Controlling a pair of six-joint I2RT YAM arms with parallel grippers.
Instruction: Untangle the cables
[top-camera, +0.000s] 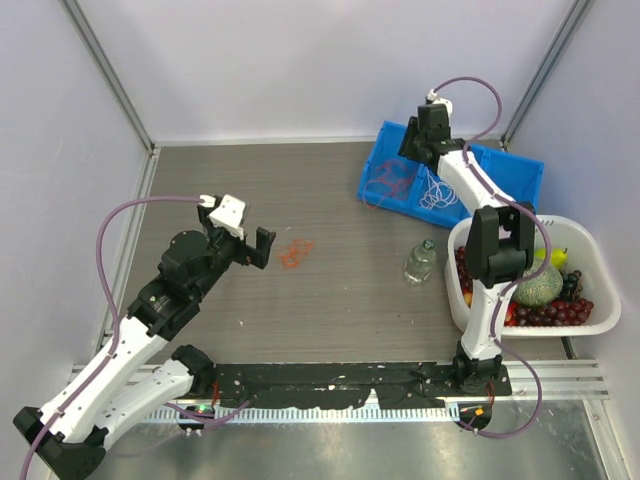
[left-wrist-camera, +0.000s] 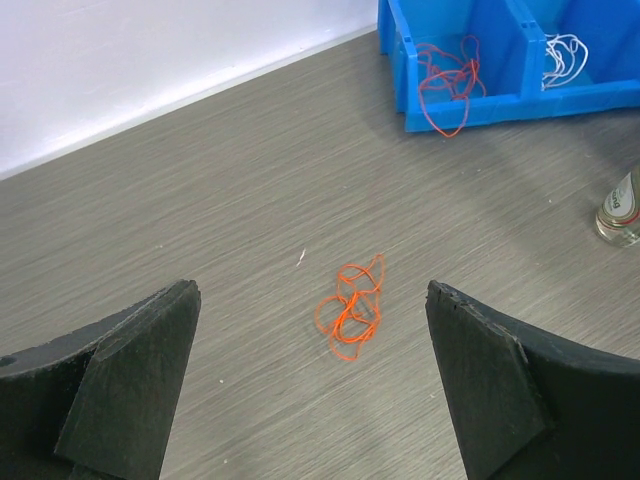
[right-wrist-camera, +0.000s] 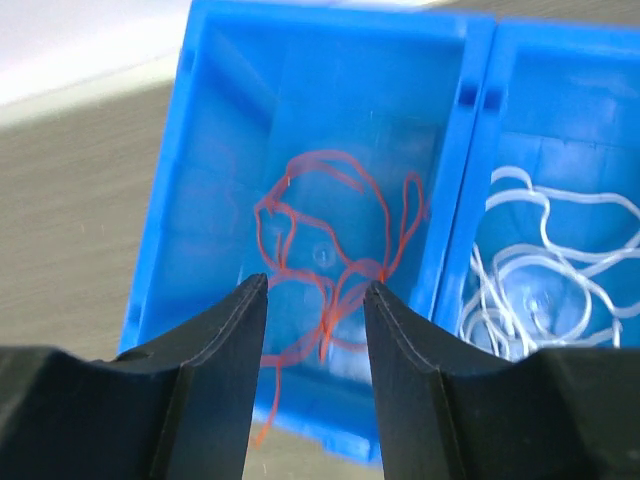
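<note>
Cables sit in three clumps: red-orange cords (right-wrist-camera: 330, 270) in the left compartment of the blue bin (top-camera: 515, 175), white cords (right-wrist-camera: 545, 285) in its middle compartment, and a loose red-orange tangle (left-wrist-camera: 350, 308) on the table (top-camera: 330, 320), well apart from the bin on its left. The right gripper (right-wrist-camera: 315, 290) hangs over the bin's left compartment, fingers partly apart and gripping nothing, the red cords showing through the gap. The left gripper (left-wrist-camera: 312, 300), spread wide and empty, faces the tangle from the side away from the bin.
</note>
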